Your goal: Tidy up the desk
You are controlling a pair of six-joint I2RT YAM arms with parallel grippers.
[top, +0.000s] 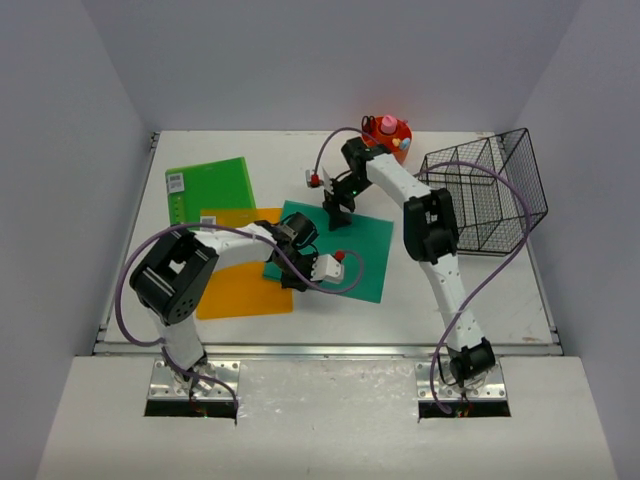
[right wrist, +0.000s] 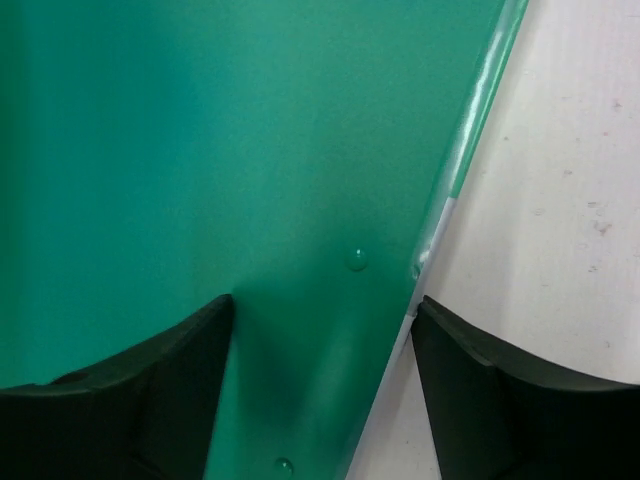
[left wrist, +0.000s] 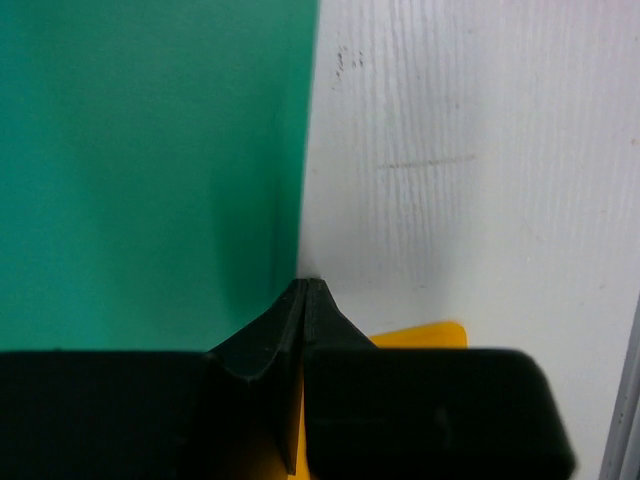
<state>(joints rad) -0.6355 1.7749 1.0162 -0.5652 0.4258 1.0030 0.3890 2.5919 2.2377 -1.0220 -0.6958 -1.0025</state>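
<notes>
On the white desk (top: 450, 290) lies a teal folder (top: 350, 262), overlapping an orange folder (top: 240, 290). My left gripper (top: 297, 278) is shut, its tips (left wrist: 305, 283) right at the teal folder's (left wrist: 140, 160) near-left edge; whether the edge is nipped between them I cannot tell. An orange corner (left wrist: 425, 334) shows beside the fingers. My right gripper (top: 338, 218) stands open over the teal folder's far edge. In its wrist view the gripper (right wrist: 324, 300) straddles that edge, one finger over the teal folder (right wrist: 200, 150), the other over bare desk (right wrist: 560, 200).
A bright green folder (top: 210, 188) lies at the back left, partly under the orange one. A red-orange container with small things in it stands at the back middle. A black wire basket (top: 485, 195) sits at the back right. Lavender walls enclose the desk.
</notes>
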